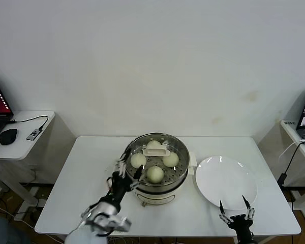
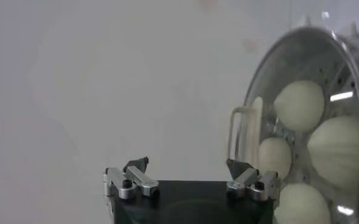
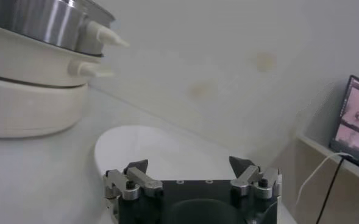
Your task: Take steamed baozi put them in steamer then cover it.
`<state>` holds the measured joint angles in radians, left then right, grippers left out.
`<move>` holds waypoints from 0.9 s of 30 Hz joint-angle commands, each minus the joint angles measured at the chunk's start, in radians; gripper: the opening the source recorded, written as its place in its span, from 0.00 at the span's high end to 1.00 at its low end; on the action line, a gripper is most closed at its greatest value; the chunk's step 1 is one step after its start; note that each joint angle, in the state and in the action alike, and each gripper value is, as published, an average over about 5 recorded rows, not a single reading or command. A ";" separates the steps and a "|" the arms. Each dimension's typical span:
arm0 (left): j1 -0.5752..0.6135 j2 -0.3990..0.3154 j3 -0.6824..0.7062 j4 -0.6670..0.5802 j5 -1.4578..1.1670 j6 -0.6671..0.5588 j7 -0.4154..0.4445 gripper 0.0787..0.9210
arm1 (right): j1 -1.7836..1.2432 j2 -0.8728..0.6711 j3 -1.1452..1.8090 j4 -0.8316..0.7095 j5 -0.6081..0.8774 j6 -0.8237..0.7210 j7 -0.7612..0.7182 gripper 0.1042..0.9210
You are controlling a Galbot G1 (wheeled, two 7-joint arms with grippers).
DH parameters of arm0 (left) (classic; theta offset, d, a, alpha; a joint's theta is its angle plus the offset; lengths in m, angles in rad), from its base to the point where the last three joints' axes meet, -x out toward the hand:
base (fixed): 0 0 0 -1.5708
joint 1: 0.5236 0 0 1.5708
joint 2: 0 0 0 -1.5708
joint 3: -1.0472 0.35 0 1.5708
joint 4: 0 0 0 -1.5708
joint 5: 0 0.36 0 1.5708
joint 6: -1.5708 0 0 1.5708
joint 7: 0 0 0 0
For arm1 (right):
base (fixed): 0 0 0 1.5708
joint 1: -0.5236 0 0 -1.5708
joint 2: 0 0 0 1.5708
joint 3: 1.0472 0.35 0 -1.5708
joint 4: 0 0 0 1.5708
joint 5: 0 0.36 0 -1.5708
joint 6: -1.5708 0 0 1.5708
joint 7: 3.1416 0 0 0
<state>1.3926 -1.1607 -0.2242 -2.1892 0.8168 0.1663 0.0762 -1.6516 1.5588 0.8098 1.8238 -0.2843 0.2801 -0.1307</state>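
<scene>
The steamer stands mid-table with several cream-white baozi on its perforated tray. The clear glass cover lies on top of it, its white bar handle at the centre. My left gripper is open at the steamer's front-left rim and holds nothing. The left wrist view shows this gripper apart from the cover's handle, with baozi behind the glass. My right gripper is open and idle at the table's front right, by the plate. In its own view the gripper is empty.
A flat white plate lies to the right of the steamer; the right wrist view shows that plate too. A side table with a laptop and mouse stands far left. Another laptop with cables stands far right.
</scene>
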 commanded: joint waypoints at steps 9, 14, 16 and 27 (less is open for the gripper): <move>0.478 -0.064 -0.271 0.128 -1.154 -0.371 -0.327 0.12 | -0.153 -0.135 -0.079 0.079 0.271 -0.030 -0.056 0.12; 0.490 -0.103 -0.253 0.200 -1.099 -0.425 -0.294 0.12 | -0.176 -0.136 -0.090 0.087 0.275 -0.028 -0.061 0.12; 0.492 -0.118 -0.255 0.219 -1.086 -0.464 -0.263 0.12 | -0.179 -0.135 -0.092 0.089 0.274 -0.028 -0.060 0.12; 0.501 -0.153 -0.270 0.254 -1.063 -0.516 -0.229 0.12 | -0.190 -0.130 -0.136 0.101 0.277 -0.035 -0.066 0.12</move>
<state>1.8443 -1.2794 -0.4744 -1.9905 -0.1751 -0.2726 -0.1656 -1.8182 1.4416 0.7075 1.9146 -0.0468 0.2528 -0.1887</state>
